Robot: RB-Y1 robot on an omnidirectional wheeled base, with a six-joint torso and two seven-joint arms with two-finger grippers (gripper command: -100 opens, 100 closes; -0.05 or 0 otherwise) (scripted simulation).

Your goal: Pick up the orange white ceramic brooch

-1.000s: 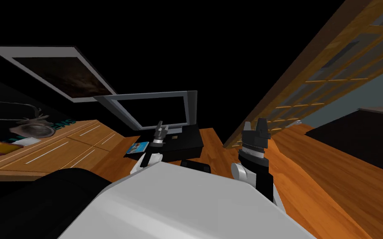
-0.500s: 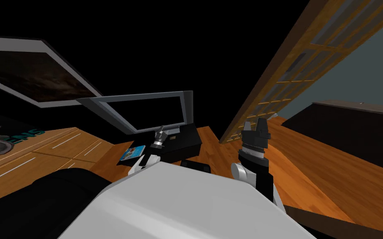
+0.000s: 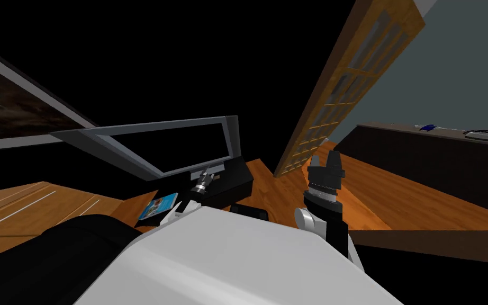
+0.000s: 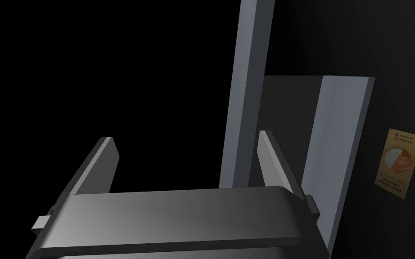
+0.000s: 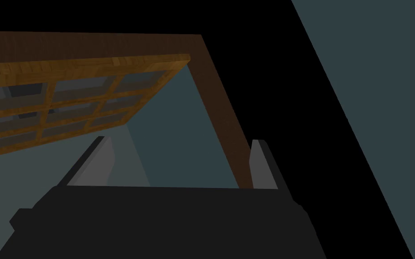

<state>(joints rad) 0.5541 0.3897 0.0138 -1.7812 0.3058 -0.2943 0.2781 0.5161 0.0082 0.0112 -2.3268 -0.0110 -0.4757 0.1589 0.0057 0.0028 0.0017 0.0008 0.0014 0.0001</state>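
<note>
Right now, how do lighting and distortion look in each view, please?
Head view: wide lens splays the wooden lattice door and slants the grey-framed screen. Left wrist view: dim, orange and white card visible. Right wrist view: flat light, no glare.

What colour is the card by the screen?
The card is tan with an orange and white picture; see left wrist view.

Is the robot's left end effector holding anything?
No, the left end effector has its two fingers wide apart with nothing pressed between them.
</note>
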